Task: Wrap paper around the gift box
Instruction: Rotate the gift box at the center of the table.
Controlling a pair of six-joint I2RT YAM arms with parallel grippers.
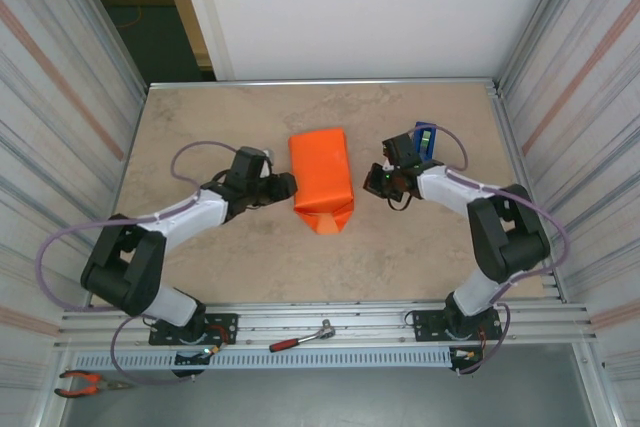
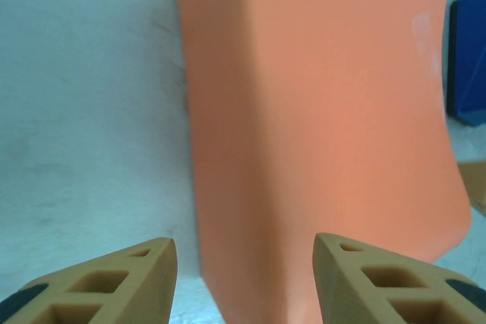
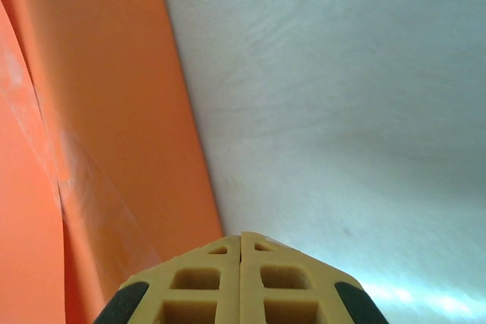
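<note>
Top external: smooth boxy orange paper [image 1: 320, 172], pointed end-fold; L pincer [image 1: 288, 185] agape, R pincer [image 1: 375, 183] tips together.

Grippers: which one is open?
The left gripper: its jaws stand apart, beside the orange paper. The right gripper has its jaws pressed together.

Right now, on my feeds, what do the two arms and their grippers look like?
Both the left arm and right arm have black joints, white link shells and a loose lilac cable looping alongside. The left fingers and right fingers are tan-yellow wedges with rectangular cut-out pockets and black outer patches.
</note>
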